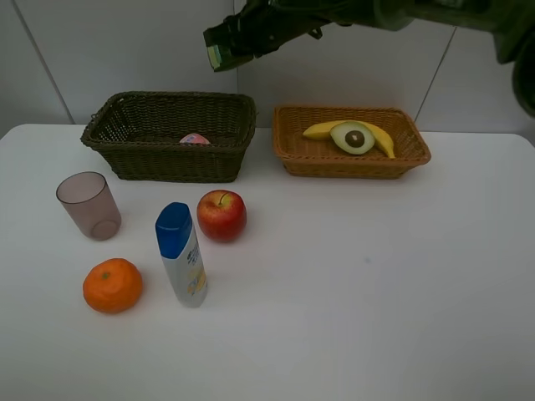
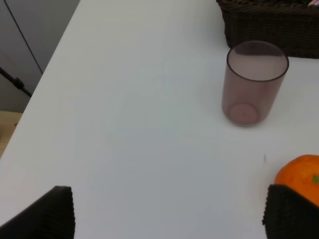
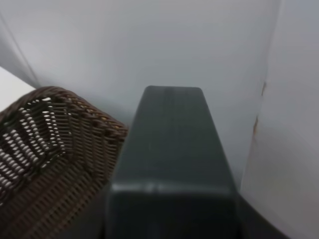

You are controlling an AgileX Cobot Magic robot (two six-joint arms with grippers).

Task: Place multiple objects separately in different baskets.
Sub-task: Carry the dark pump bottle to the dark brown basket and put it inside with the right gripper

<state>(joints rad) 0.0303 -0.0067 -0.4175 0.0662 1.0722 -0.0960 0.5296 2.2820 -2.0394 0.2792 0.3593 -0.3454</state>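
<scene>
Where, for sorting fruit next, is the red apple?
Exterior high view: the red apple sits left of centre, between the blue-capped bottle and the dark basket.

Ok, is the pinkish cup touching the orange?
Apart. The exterior high view shows bare table between the cup and the orange; the left wrist view agrees.

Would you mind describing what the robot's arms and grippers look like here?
The left gripper has two black fingers with finely ribbed faces. The right arm is dark, nearly black, with bulky rounded segments; no markings are legible.
</scene>
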